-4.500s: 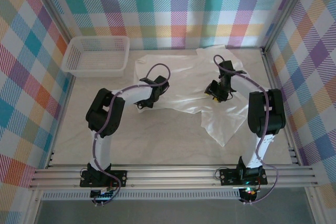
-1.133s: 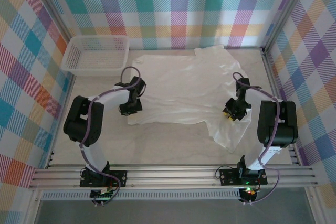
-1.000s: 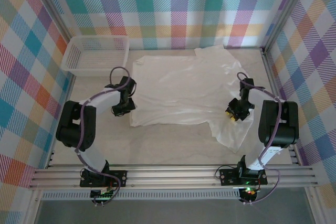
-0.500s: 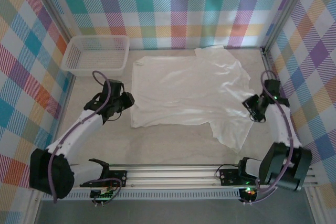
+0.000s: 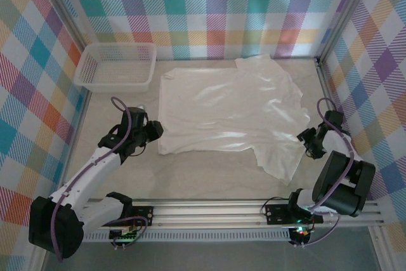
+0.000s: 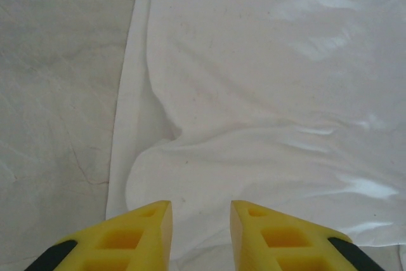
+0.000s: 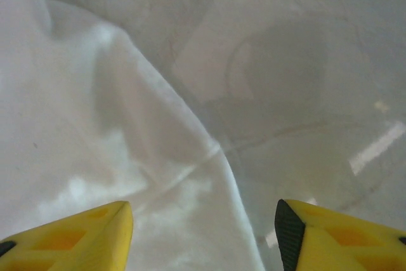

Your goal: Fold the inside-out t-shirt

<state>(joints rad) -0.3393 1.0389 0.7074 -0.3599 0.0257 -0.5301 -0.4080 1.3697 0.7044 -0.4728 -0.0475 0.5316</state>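
Left arm: stretched long and low from its base, reaching forward across the pale bench (image 5: 209,172). The left claw (image 5: 151,131) sits just off the near-left corner of the plain white, slightly shiny short-sleeved t-shirt (image 5: 228,109).

Left wrist view: the yellow fingers of the left claw (image 6: 200,211) are parted by a modest gap with nothing between them, so it is released. They point at the shirt's (image 6: 266,93) left hem, where a soft fold curls in.

Right arm: elbow folded back near the right rail, forearm angled inward. The right claw (image 5: 308,141) is beside the shirt's right edge.

Right wrist view: the right claw (image 7: 203,211) is spread wide and released. The shirt edge (image 7: 82,125) runs beneath it, with bare bench to the right.

Shirt: lies spread flat over the middle and far bench. One lobe sits at the far right and another trails toward the near right. The white plastic mesh basket (image 5: 111,80) stands at the far left, apart from it.

Change: 4.5 s ago both claws were over the middle of a rumpled shirt. By 1.1 s ago they had moved out to its side edges and the cloth was smoother. Since 0.5 s ago the left claw has barely shifted, and the right arm has tucked back.
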